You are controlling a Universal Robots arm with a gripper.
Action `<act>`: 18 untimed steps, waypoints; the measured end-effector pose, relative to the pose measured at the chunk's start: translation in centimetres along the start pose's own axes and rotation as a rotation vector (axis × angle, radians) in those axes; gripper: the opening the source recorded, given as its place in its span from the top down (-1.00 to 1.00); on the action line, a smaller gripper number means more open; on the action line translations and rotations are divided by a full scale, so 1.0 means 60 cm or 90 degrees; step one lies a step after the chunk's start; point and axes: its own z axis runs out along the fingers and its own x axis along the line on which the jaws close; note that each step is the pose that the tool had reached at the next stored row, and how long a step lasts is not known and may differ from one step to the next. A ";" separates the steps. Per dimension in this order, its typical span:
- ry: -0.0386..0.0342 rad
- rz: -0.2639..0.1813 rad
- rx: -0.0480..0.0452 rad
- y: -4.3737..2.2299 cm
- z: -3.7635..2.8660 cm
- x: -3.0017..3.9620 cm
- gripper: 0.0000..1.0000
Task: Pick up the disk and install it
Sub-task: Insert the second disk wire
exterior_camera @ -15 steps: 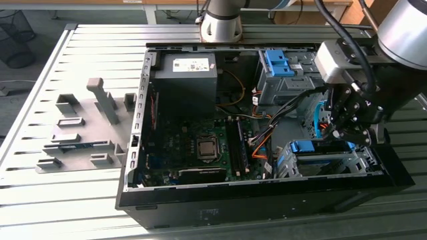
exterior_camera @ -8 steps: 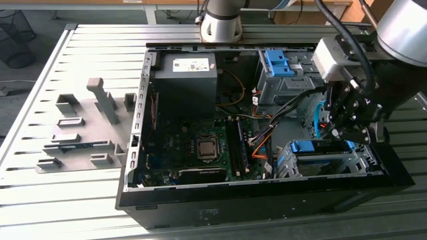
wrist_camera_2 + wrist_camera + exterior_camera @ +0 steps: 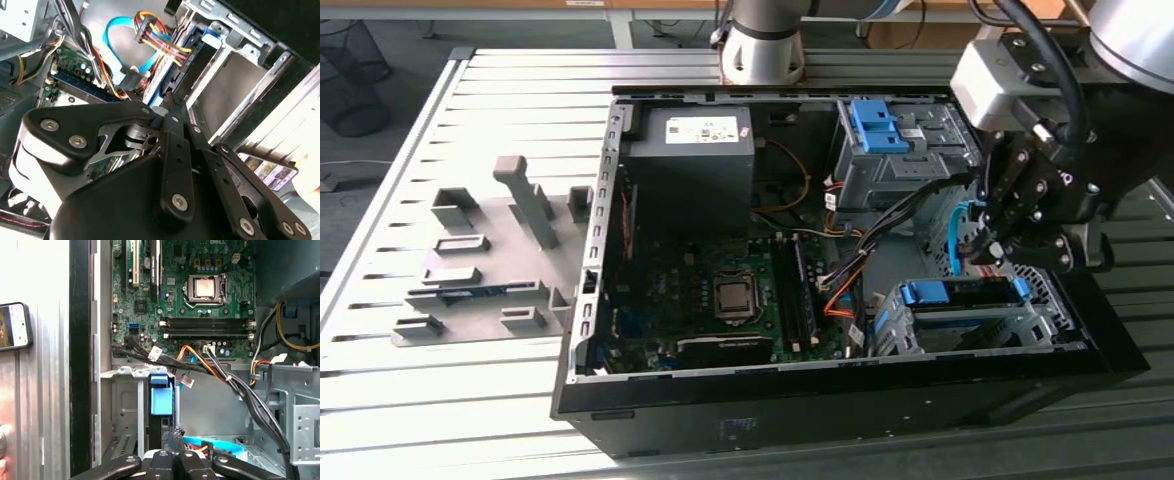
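The disk point(image 3: 961, 293) stands on edge in the metal drive cage point(image 3: 907, 330) at the near corner of the open computer case, on the exterior view's right. Its blue plastic handle faces up. In the first wrist view the blue handle of the disk point(image 3: 161, 395) runs along the cage slot, with a dark edge leading to my fingertips. My gripper point(image 3: 983, 262) hangs just above the disk. In both wrist views the gripper point(image 3: 167, 102) point(image 3: 173, 435) is shut, its tips pressed together at the end of the disk's top edge. I cannot tell whether they touch it.
The open case point(image 3: 854, 375) lies on a slatted metal table point(image 3: 400, 400). Inside are the motherboard point(image 3: 720, 290), a dark power-supply box point(image 3: 691, 150), a second cage with a blue bracket point(image 3: 874, 125), and cable bundles point(image 3: 847, 270) beside the disk's cage. A grey holder fixture point(image 3: 494, 260) sits on the exterior view's left.
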 end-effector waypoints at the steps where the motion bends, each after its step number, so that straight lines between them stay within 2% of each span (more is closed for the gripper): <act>1: 0.0001 0.000 0.0001 0.002 0.000 0.000 0.79; 5: 0.0001 0.000 0.0001 0.003 -0.009 -0.005 0.79; 8: 0.0000 0.000 0.0001 0.003 -0.019 -0.013 0.79; 12: 0.0030 0.000 0.0002 0.004 -0.020 -0.037 0.79; 18: 0.0107 0.000 0.0004 0.004 -0.031 -0.054 0.79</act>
